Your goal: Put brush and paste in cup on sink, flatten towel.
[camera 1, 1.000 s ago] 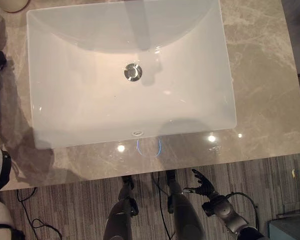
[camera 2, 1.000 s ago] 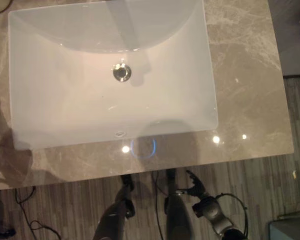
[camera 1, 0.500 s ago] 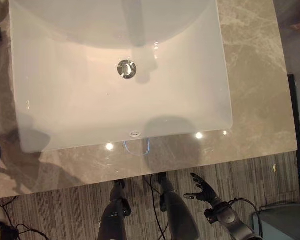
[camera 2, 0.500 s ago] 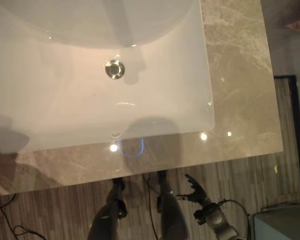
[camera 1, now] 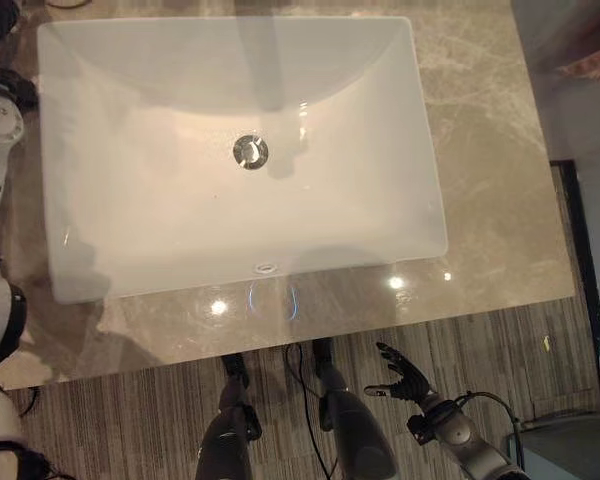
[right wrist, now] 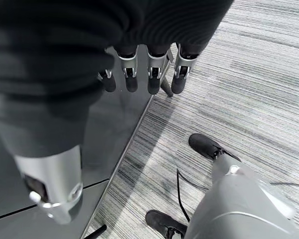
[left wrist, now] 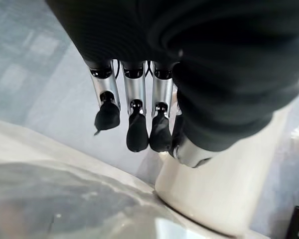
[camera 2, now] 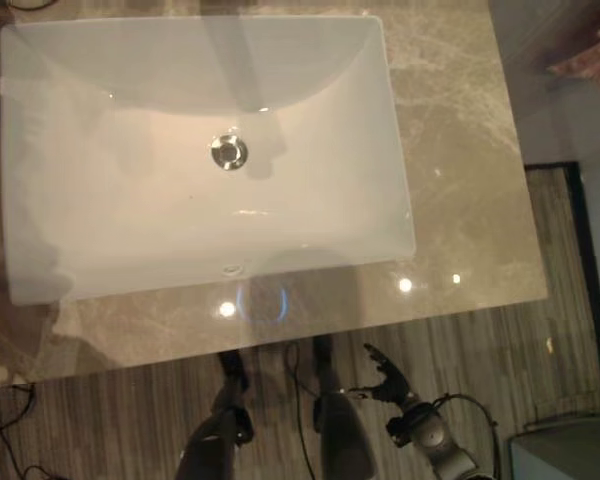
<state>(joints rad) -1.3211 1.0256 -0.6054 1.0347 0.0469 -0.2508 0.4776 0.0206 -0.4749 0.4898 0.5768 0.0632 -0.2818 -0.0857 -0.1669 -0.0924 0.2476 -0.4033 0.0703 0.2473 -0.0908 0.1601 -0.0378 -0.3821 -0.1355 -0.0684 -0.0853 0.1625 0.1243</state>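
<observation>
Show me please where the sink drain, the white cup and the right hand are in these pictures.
Sink drain [camera 1: 249, 151], left eye view, centre of the metal plug.
White cup [left wrist: 224, 189], left wrist view, its side wall.
Right hand [camera 1: 404, 374], left eye view, on the palm, low over the floor.

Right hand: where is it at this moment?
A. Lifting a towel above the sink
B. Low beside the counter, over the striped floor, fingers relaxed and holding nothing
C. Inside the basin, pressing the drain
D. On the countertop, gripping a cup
B: the right hand hangs below the counter edge over the striped floor, its fingers relaxed and empty, well away from the sink.
</observation>
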